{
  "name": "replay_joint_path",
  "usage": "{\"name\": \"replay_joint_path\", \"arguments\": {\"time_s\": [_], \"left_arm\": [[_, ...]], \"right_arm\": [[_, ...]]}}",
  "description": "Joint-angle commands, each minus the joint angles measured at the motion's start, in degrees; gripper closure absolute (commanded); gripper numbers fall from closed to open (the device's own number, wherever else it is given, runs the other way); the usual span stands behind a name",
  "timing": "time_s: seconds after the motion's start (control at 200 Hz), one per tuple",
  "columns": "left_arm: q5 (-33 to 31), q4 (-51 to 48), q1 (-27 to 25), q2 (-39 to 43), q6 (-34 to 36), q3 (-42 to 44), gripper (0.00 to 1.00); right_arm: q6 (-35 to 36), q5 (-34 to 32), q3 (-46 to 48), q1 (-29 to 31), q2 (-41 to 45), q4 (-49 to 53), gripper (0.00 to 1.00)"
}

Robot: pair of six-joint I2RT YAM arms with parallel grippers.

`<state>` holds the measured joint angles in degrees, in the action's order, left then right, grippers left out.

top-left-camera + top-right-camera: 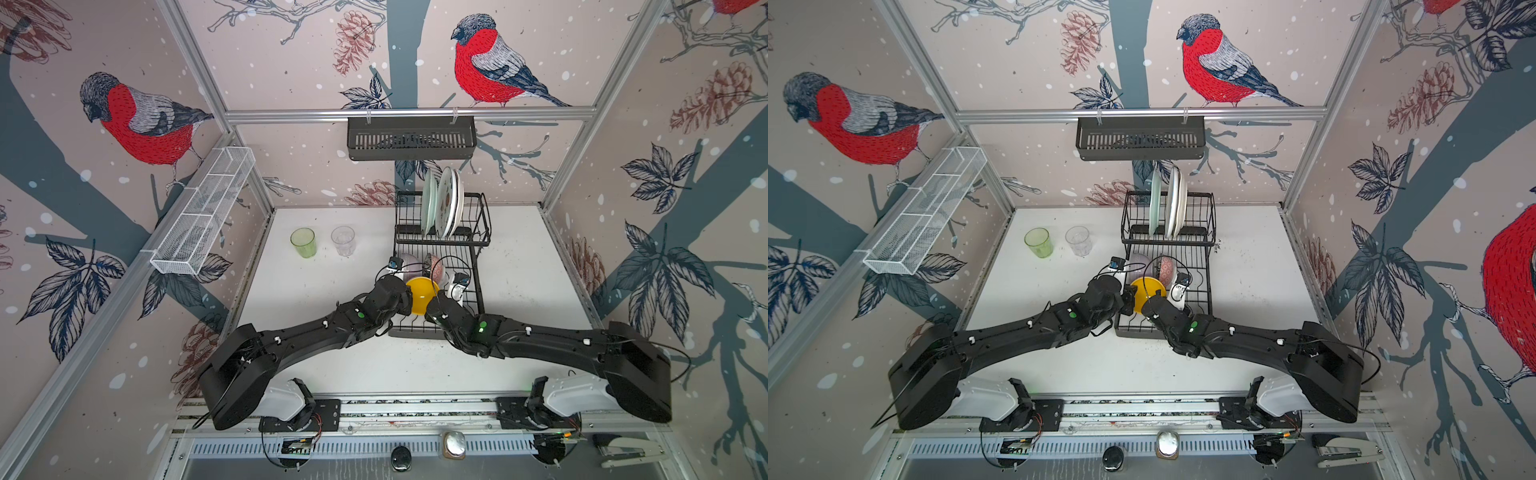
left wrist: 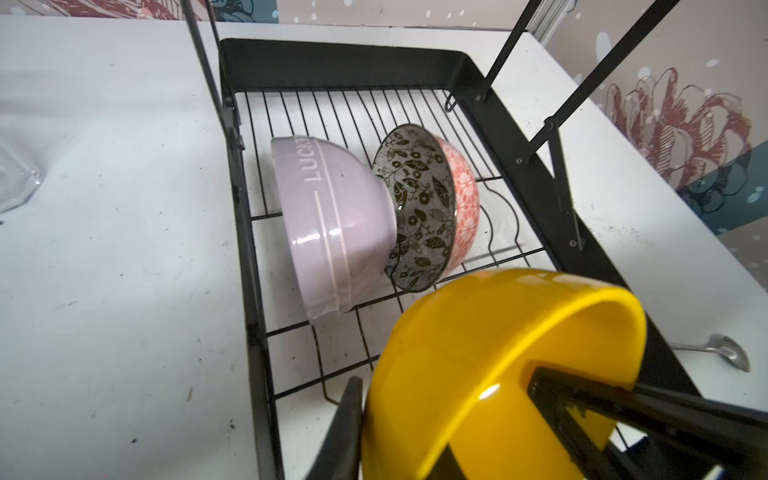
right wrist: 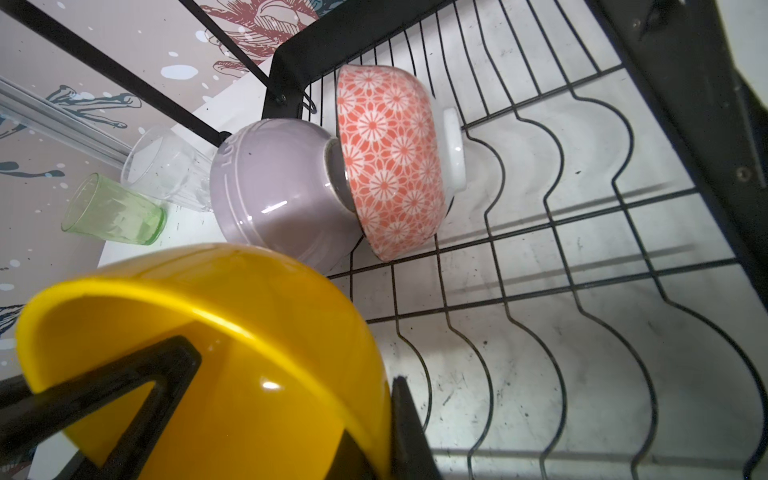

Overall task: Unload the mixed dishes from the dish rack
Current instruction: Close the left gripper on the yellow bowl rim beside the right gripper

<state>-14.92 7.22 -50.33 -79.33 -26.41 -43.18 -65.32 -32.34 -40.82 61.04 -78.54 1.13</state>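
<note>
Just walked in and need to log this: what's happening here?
Both arms are on the yellow bowl over the dish rack's lower tier: left gripper and right gripper each have jaws astride its wall. The lilac bowl and pink-patterned bowl lie in the rack, plates stand above, green glass and clear glass sit on the table.

Close to the camera, the left gripper (image 2: 449,399) has its jaws clamped on the wall of a yellow bowl (image 2: 478,353), one finger outside and one inside. Beyond it, a lilac bowl (image 2: 336,216) and a pink-patterned bowl (image 2: 424,208) stand on edge, touching, in the black dish rack (image 2: 345,62). A metal spoon (image 2: 723,353) lies on the white table (image 2: 104,270) beside the rack.
</note>
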Motion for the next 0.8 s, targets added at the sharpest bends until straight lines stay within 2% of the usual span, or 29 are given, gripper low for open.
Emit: {"name": "replay_joint_path", "arguments": {"time_s": [0.0, 0.27, 0.55, 0.795], "left_arm": [[-2.1, 3.1, 0.1, 0.3, -2.6, 0.2, 0.85], [-6.9, 3.1, 0.1, 2.0, -3.5, 1.5, 0.88], [-8.5, 3.1, 0.8, 2.6, -3.5, 1.7, 0.88], [-7.8, 2.9, 2.4, 2.6, -3.8, 1.5, 0.89]], "right_arm": [[-0.6, 1.8, -0.1, 0.2, -0.3, -1.7, 0.88], [-1.8, 2.1, 1.7, -0.3, 1.5, -2.8, 0.72], [-1.2, 3.6, 2.7, -1.1, 2.3, -4.6, 0.68], [0.5, 7.0, 4.1, -2.5, 3.5, -7.9, 0.57]]}}
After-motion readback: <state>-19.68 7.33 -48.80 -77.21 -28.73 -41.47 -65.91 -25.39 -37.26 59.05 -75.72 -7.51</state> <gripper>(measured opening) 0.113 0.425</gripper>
